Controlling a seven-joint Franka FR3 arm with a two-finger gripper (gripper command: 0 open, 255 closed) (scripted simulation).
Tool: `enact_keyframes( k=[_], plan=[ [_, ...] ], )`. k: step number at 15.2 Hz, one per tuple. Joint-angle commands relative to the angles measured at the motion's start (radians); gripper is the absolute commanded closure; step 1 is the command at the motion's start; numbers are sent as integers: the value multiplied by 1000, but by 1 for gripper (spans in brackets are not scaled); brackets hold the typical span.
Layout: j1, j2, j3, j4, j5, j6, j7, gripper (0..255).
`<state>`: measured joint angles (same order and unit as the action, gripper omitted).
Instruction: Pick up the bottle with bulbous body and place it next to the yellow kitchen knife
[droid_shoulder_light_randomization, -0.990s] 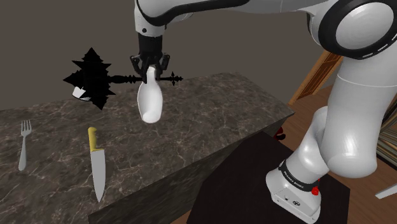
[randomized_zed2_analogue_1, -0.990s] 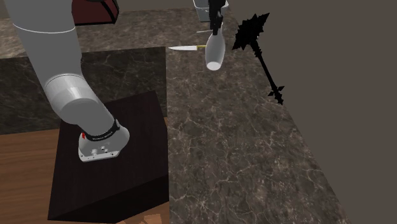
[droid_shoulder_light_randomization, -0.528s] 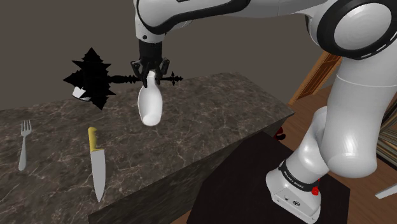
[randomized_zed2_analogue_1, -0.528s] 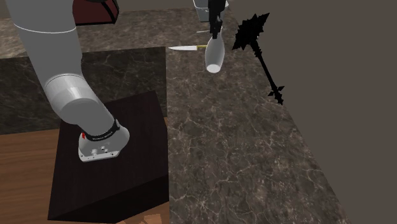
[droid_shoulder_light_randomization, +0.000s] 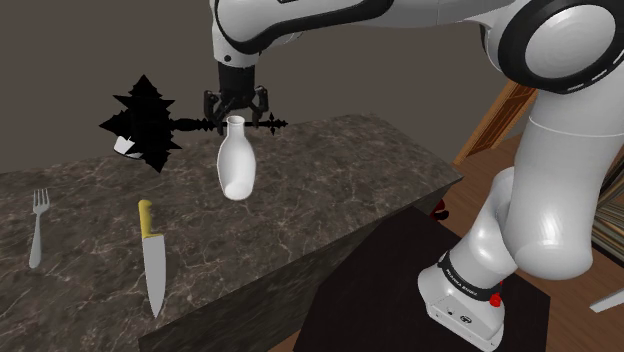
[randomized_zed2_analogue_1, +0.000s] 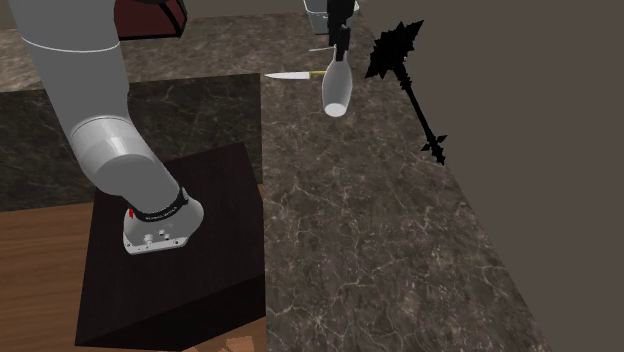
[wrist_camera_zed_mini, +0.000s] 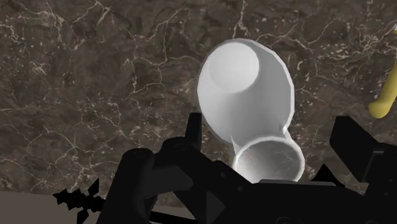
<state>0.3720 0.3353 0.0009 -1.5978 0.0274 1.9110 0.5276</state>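
Black fingers (wrist_camera_zed_mini: 359, 162) stand spread apart, released. Between them is the open mouth of the plain white bottle with the bulbous body (droid_shoulder_light_randomization: 236, 168), and neither finger clasps its neck. The bottle is upright under the hand, over the middle of the dark, white-veined stone surface (droid_shoulder_light_randomization: 340, 165). I cannot tell whether its base touches the stone.

Nearest in the shoulder view is the dark box stand (droid_shoulder_light_randomization: 395, 290), which carries the white arm's base. It sits close against the surface's long front edge, with wooden floor (droid_shoulder_light_randomization: 480, 165) beyond it at the shoulder view's right.

Just inside that front edge lies the kitchen knife with a yellow handle and grey blade (droid_shoulder_light_randomization: 153, 265). Its tip is near the edge and its handle points away toward the back. A grey fork (droid_shoulder_light_randomization: 37, 228) lies beside it at the shoulder view's left, apart from it.

Bare stone lies between the knife and the bottle, and more runs from the bottle to the surface's corner at the shoulder view's right.

Farthest back, a black spiked mace (droid_shoulder_light_randomization: 150, 122) lies along the rear edge against the plain brown-grey wall (randomized_zed2_analogue_1: 540, 120), behind the bottle. A small white object beside its head is too small to make out.
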Motion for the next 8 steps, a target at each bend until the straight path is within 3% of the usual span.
enact_keyframes(
  k=[1, 5, 8],
  plan=[
    [0, 0, 0, 0, 0, 0, 0, 0],
    [-2, -12, -1, 111, -1, -123, 1, 0],
    [-2, -12, -1, 111, -1, -123, 1, 0]
  ],
)
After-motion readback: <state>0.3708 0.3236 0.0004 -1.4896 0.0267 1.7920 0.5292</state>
